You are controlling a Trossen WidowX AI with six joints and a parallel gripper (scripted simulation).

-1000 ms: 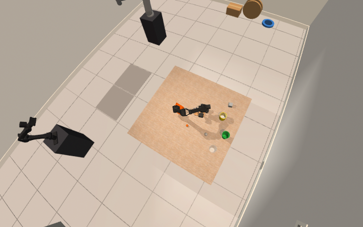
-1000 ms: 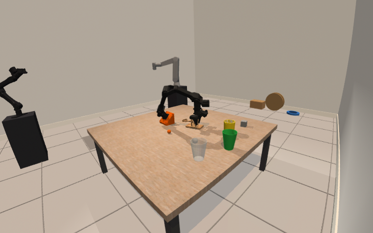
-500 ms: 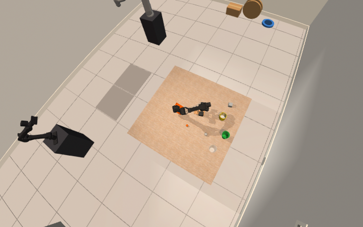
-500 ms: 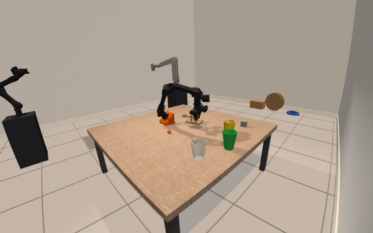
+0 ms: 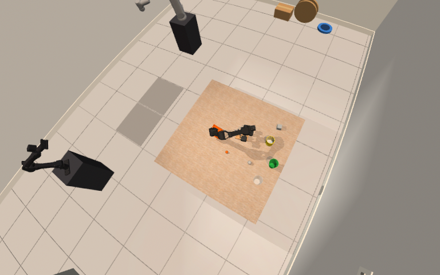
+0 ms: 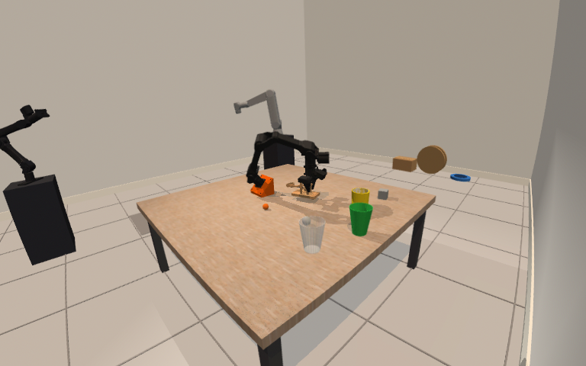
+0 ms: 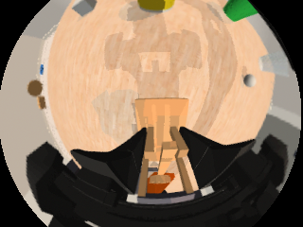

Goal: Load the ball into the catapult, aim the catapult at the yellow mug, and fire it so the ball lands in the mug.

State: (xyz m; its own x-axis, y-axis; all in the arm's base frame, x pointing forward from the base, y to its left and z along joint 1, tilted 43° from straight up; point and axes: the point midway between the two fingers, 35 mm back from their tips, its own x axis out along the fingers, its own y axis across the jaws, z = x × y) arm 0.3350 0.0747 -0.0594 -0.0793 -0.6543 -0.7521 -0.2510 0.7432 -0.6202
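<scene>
The wooden catapult (image 5: 238, 137) (image 6: 305, 194) (image 7: 162, 109) stands on the table. My gripper (image 6: 307, 187) (image 7: 163, 129) points down over it and is shut on its two upright side posts. In the wrist view the front of its base points roughly toward the yellow mug (image 5: 270, 141) (image 6: 360, 197) (image 7: 156, 5), which stands upright. A small orange ball (image 5: 226, 152) (image 6: 265, 206) lies on the table, apart from the catapult. A small grey ball (image 5: 249, 162) (image 7: 249, 80) lies nearer the cups. The catapult's throwing cup is partly hidden; I see no ball there.
A green cup (image 5: 273, 163) (image 6: 360, 219) (image 7: 239, 8) and a clear cup (image 5: 257, 180) (image 6: 312, 236) stand beyond the grey ball. A grey cube (image 5: 279, 126) (image 6: 382, 194) (image 7: 84, 7) lies beside the yellow mug. The orange block (image 5: 217, 128) (image 6: 265, 185) is at my arm's base.
</scene>
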